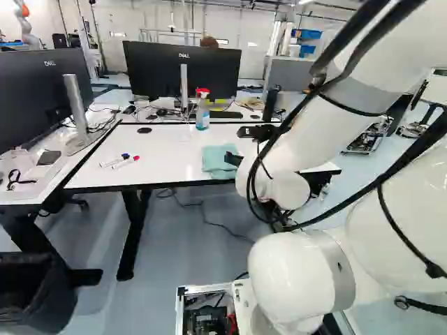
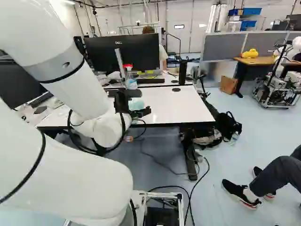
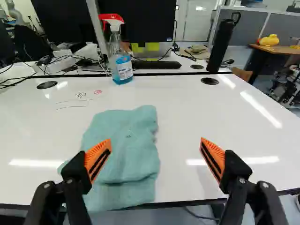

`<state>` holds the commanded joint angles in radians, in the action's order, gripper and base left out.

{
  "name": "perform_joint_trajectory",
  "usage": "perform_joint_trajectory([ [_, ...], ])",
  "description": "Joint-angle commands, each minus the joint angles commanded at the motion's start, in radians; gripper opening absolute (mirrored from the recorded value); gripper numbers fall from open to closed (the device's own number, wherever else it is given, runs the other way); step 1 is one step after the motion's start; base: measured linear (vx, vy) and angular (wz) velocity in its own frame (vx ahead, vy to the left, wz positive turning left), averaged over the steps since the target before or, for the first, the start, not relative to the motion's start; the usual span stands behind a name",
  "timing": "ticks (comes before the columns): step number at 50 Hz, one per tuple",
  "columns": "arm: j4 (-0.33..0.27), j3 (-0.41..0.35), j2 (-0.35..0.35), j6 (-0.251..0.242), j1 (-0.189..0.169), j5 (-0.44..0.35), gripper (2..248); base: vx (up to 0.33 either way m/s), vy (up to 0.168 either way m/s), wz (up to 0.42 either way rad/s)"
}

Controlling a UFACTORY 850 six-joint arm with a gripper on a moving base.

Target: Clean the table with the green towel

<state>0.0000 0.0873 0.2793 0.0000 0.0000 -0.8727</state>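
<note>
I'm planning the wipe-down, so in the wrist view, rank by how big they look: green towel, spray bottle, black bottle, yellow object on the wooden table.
1. Green towel, clearly largest
2. Spray bottle and black bottle, too alike to rank
3. Yellow object, smallest, though also farthest away

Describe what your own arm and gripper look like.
My arm is glossy white, made of thick, rounded segments with light grey bands around it. Black cables run along its outside, held by thin black straps. The gripper is black, with two angular, jointed fingers fastened by visible screws; their wedge-shaped pads are bright orange with dark slots.
</note>
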Motion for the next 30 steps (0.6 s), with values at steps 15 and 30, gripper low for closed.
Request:
perform_joint_trajectory([
  [15, 0.0, -0.001, 0.011, 0.0, 0.0, 0.0, 247, 0.0, 0.0, 0.0],
  [30, 0.0, 0.04, 0.005, 0.0, -0.001, 0.0, 247, 0.0, 0.0, 0.0],
])
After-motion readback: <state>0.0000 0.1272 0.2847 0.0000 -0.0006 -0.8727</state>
